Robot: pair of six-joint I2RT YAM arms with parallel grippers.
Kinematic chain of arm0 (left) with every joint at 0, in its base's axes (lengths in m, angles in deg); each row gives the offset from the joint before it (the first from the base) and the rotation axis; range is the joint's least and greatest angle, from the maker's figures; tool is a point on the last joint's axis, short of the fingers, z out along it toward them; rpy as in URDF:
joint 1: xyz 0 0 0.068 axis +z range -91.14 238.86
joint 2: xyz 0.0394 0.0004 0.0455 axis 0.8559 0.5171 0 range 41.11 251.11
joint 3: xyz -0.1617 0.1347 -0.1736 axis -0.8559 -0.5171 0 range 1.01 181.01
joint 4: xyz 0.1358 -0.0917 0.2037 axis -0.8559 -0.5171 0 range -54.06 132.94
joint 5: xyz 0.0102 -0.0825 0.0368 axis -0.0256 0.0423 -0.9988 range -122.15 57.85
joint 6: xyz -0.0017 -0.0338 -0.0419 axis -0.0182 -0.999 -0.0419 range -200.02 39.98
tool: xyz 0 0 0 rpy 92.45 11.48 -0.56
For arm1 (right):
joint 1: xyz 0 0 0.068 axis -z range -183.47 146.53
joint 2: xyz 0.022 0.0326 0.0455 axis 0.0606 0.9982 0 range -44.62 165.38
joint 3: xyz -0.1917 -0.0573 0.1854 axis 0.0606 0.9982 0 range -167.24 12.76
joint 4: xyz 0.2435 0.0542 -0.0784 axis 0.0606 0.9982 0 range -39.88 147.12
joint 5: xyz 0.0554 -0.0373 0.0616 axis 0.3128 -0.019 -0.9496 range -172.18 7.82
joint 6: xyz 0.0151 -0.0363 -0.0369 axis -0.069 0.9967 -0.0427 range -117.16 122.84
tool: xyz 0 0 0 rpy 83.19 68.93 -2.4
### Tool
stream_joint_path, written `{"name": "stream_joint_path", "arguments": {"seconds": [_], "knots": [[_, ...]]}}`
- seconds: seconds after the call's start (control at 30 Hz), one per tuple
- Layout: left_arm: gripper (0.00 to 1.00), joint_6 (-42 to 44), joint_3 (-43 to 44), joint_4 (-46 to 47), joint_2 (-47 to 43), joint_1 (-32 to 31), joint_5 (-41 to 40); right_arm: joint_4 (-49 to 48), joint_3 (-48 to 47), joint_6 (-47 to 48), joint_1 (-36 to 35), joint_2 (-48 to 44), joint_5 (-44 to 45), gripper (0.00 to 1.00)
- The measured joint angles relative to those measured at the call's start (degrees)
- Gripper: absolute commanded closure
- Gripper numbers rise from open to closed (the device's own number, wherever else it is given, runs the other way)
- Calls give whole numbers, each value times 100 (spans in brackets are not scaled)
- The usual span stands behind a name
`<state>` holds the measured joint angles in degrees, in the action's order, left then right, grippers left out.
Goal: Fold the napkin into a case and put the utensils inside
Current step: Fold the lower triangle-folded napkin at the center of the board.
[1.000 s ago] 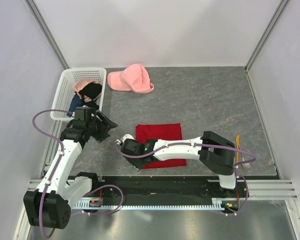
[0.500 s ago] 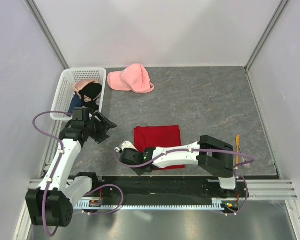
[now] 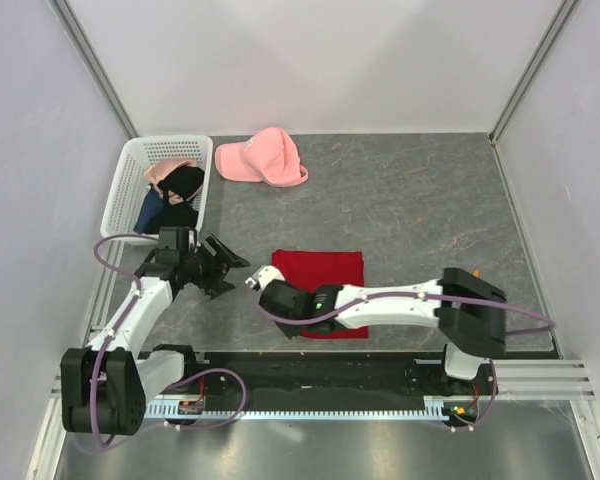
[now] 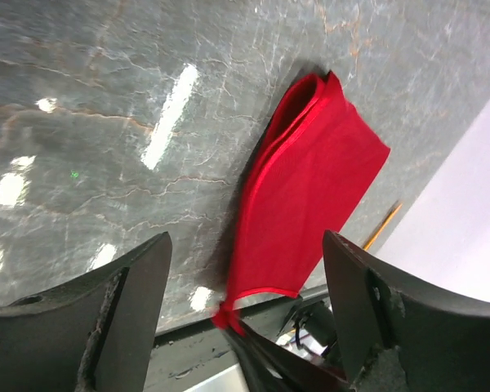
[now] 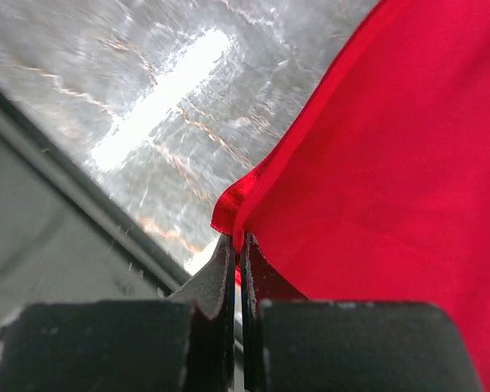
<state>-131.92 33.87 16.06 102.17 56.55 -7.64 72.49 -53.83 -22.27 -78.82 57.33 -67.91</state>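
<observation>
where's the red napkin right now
Top view: the red napkin lies at front centre of the table, its near left corner pinched in the right tool.

Top view: a pink cap [image 3: 263, 158] lies on the grey, marble-patterned table [image 3: 420, 200] near its far edge, just right of a white slotted basket [image 3: 165, 148] set at the far-left corner. The basket holds a black garment [image 3: 185, 183] partly over a blue garment [image 3: 148, 213], with a pale pink piece [image 3: 160, 170], possibly more cloth, towards its far end. A metal rail [image 3: 320, 405] runs along the table's near edge.
</observation>
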Motion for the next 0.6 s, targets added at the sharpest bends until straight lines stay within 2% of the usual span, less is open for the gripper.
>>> {"name": "stream_joint_path", "arguments": {"seconds": [0.23, 0.6], "knots": [[14, -369, -389, 905, 63, -442, 114, -822, 1075, 249, 498, -1287, -872, 100], [14, -966, -544, 2055, 682, -1191, -369, -1547, 2284, 219, 992, -2452, -1641, 100]]}}
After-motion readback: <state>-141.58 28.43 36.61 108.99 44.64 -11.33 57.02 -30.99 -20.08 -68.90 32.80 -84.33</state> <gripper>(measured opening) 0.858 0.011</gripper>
